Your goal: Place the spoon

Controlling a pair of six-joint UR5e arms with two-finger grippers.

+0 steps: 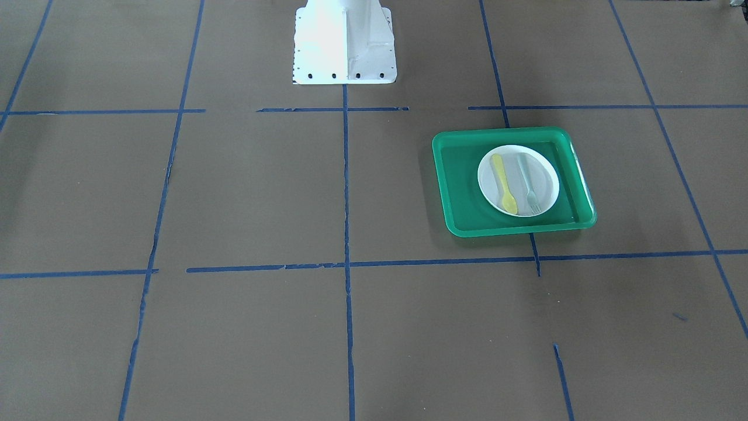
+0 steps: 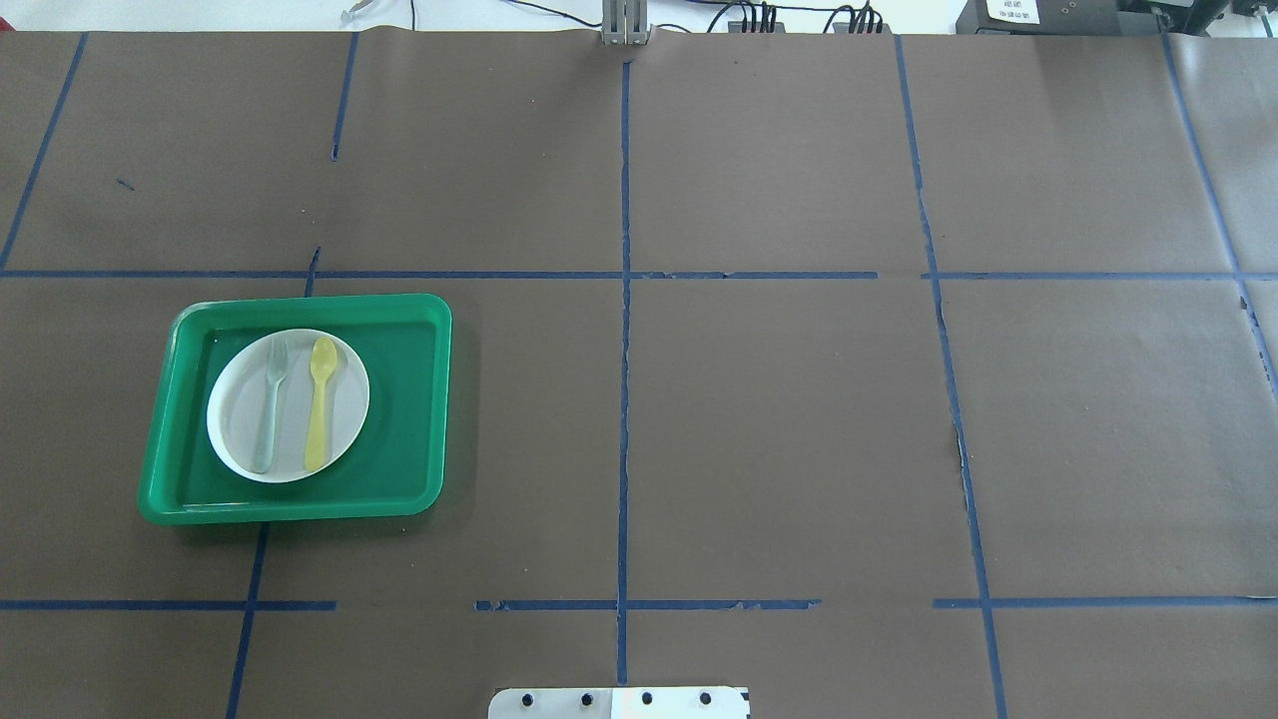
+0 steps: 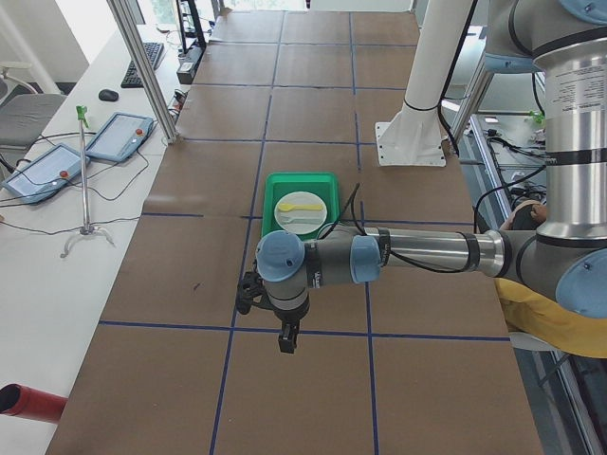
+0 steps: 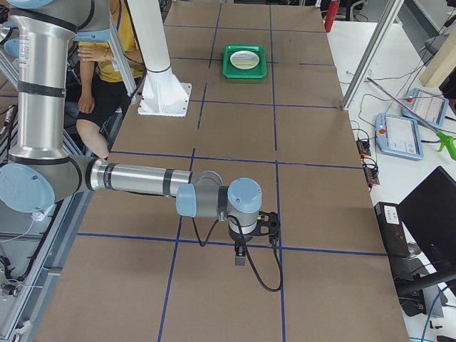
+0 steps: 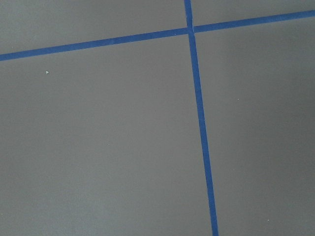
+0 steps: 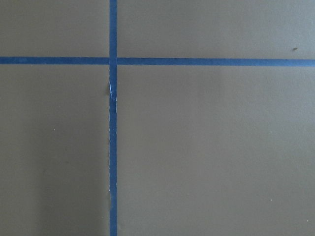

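The yellow spoon (image 1: 504, 183) lies on a white plate (image 1: 546, 184) inside a green tray (image 1: 461, 193), beside a pale grey-green fork (image 1: 527, 182). In the overhead view the spoon (image 2: 319, 402) is right of the fork (image 2: 271, 401), on the plate (image 2: 235, 409) in the tray (image 2: 399, 399) at the table's left. My left gripper (image 3: 287, 341) shows only in the exterior left view, hanging over bare table well away from the tray (image 3: 277, 180); I cannot tell if it is open. My right gripper (image 4: 241, 256) shows only in the exterior right view, far from the tray (image 4: 244, 72); I cannot tell its state.
The table is covered in brown paper with a grid of blue tape lines (image 2: 624, 300). The robot's white base (image 1: 345, 44) stands at the table's edge. Both wrist views show only paper and tape. A person sits behind the robot (image 4: 107, 64).
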